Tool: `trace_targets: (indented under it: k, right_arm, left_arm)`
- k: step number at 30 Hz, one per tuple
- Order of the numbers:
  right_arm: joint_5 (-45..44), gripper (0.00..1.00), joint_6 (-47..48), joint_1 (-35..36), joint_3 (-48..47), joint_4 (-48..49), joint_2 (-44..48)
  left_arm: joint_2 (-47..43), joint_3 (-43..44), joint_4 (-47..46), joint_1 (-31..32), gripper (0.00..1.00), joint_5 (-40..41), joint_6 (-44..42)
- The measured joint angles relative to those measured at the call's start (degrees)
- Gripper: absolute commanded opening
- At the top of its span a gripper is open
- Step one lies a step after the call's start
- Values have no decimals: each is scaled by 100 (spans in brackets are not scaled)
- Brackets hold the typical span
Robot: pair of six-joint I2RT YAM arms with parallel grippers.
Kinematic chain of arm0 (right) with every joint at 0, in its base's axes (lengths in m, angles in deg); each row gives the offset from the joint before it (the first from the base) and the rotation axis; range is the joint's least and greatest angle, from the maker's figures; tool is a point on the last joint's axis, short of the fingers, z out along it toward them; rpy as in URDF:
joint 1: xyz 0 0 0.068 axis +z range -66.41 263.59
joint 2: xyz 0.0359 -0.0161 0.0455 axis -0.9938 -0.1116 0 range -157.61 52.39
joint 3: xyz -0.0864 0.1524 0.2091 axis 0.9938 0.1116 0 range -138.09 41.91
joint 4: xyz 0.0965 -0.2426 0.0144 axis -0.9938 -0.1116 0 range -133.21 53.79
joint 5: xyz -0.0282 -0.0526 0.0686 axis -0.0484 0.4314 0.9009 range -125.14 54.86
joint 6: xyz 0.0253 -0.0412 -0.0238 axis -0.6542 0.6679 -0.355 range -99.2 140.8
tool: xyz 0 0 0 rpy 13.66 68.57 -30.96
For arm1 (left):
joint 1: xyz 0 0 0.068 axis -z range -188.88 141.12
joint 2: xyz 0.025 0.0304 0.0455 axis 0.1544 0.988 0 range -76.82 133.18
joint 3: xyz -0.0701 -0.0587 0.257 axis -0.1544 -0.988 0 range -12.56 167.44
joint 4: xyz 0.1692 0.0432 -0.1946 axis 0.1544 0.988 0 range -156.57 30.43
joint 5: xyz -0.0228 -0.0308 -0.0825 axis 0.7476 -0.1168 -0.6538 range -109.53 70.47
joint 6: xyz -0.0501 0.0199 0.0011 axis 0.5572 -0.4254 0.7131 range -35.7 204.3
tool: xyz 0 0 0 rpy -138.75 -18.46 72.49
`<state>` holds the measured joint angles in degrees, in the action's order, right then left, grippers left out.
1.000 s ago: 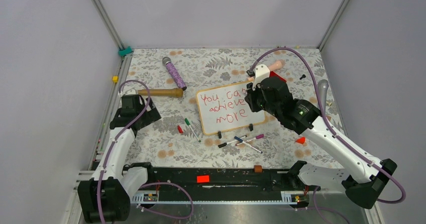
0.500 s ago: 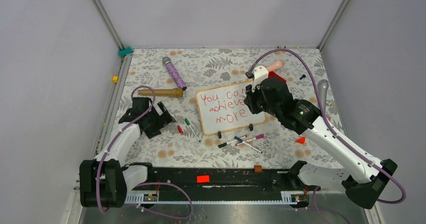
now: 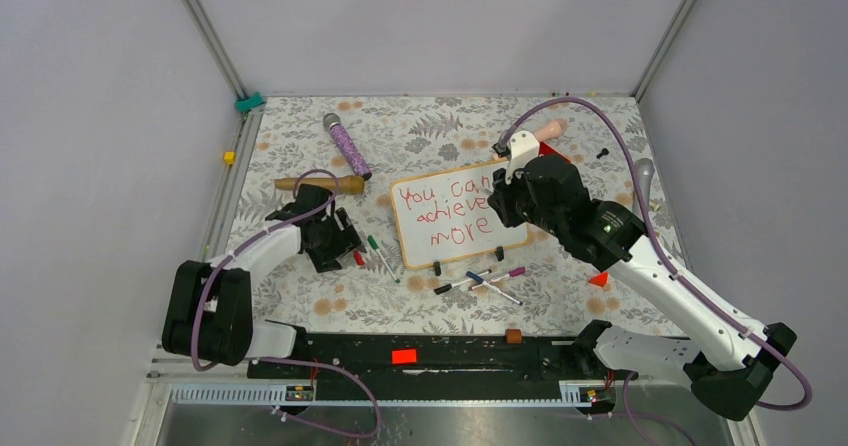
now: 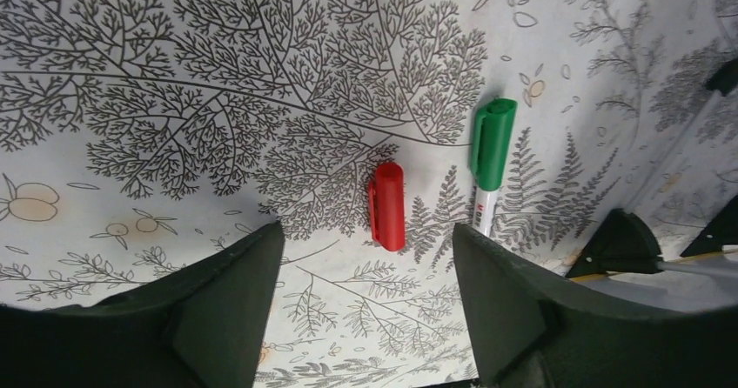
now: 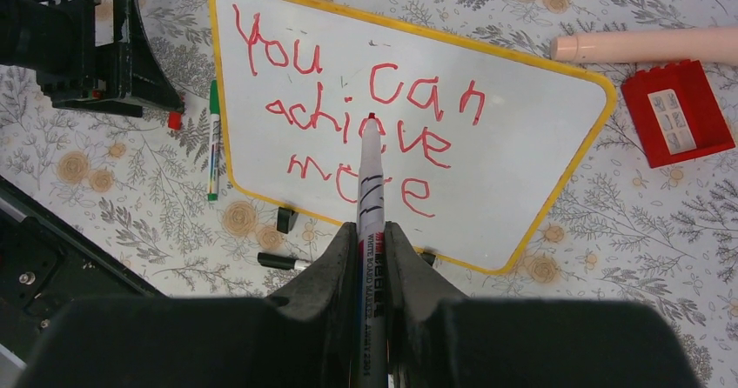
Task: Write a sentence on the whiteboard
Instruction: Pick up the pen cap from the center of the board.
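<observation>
The whiteboard lies flat at mid-table, its frame yellow in the right wrist view. The sentence in red marker reads "You can achieve more" over three lines. My right gripper hangs over the board's right part, shut on a red whiteboard marker whose tip points at the middle line. My left gripper is low over the cloth left of the board, open and empty. A red cap lies just ahead of its gap, beside a green-capped marker.
Several loose markers lie in front of the board. A purple microphone and a wooden handle lie at back left. A pink cylinder and a red block sit behind the board. An orange piece is at right.
My left arm has swung right, from the left edge to the red cap and green marker, and its jaws have narrowed somewhat. The right gripper has barely moved.
</observation>
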<state>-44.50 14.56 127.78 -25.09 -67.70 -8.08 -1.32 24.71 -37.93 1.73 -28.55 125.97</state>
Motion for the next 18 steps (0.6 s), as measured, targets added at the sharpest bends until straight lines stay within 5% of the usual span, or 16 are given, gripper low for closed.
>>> trace_targets:
  k: [4, 8, 10, 18]
  right_arm:
    - [-2, 0, 0, 0, 4, 0, 4]
    - [-2, 0, 0, 0, 15, -2, 72]
    - [-2, 0, 0, 0, 24, -2, 131]
    - [11, 0, -2, 0, 229, 4, 302]
  left_arm:
    - [315, 184, 13, 26, 72, -2, 31]
    - [516, 323, 57, 98, 16, 90, 125]
    - [682, 389, 153, 151, 2, 192, 216]
    - [1012, 780, 627, 511, 0, 549, 282]
